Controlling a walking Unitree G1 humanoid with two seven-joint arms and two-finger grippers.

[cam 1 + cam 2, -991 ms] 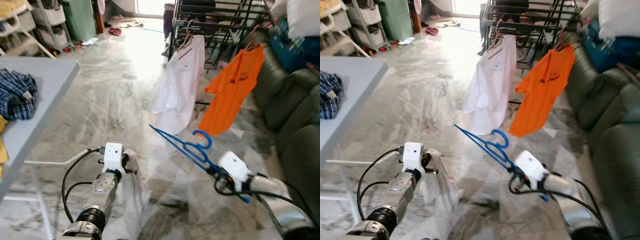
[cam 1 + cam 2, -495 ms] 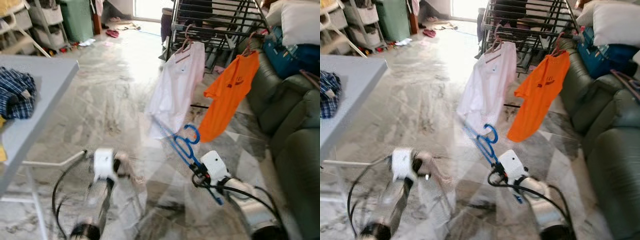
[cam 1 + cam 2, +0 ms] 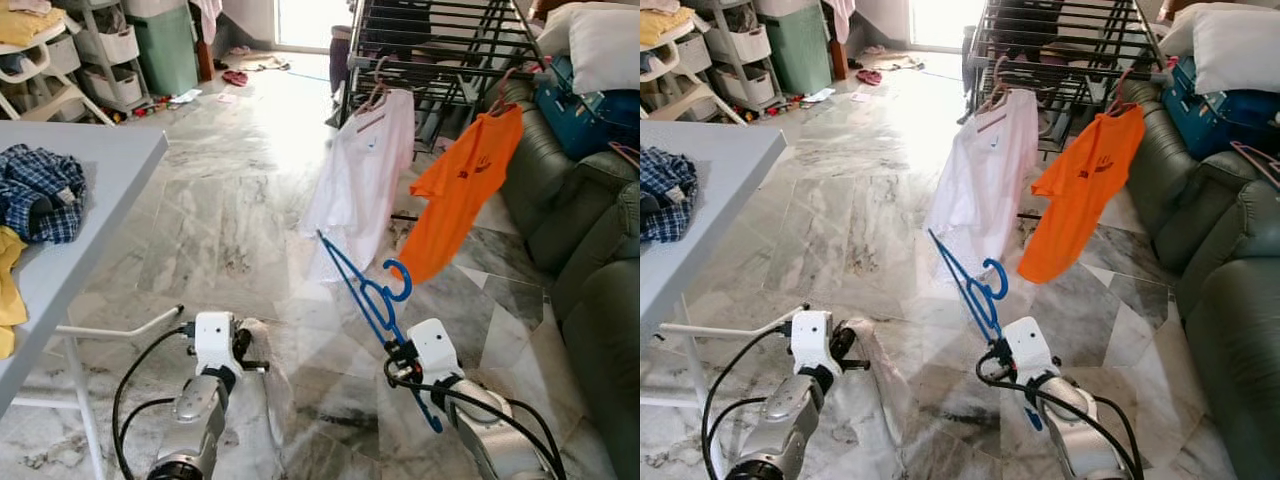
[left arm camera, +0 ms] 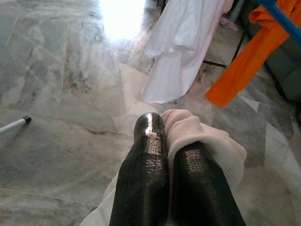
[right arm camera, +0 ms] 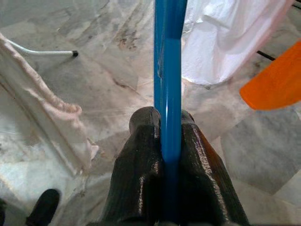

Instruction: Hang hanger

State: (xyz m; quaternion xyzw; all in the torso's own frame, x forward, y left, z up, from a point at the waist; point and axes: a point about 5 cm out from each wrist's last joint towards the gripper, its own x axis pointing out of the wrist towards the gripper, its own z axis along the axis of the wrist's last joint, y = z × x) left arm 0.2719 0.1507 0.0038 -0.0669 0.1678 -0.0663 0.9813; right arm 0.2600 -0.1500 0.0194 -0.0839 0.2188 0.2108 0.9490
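The room had a glossy grey-veined marble floor point(image 3: 230, 210), with bright light washing across it from a doorway at the far end. A pale grey table point(image 3: 70, 230) stood at the left, carrying a crumpled blue plaid shirt point(image 3: 40, 190) and a bit of yellow cloth point(image 3: 8, 290) at its near edge. Far left, white storage shelves point(image 3: 80, 60) and a green bin point(image 3: 165, 45) lined the wall. A black drying rack point(image 3: 440, 50) stood at the far centre-right, with a white shirt point(image 3: 365, 170) and an orange T-shirt point(image 3: 460, 190) hanging from its near edge, side by side but apart. A dark green sofa point(image 3: 590, 240) ran along the right side, holding a white pillow point(image 3: 600, 45) and a blue bag point(image 3: 585, 105). The right claw point(image 5: 167, 136) was clamped tight on the blue hanger point(image 3: 370, 295), gripping one of its arms; the hanger was held in the air near the floor's middle, tilted, its hook toward the orange T-shirt and well short of the rack. The left claw point(image 4: 164, 155) had its fingers pressed together over a fold of off-white cloth point(image 4: 207, 141), which trailed down beside the arm.
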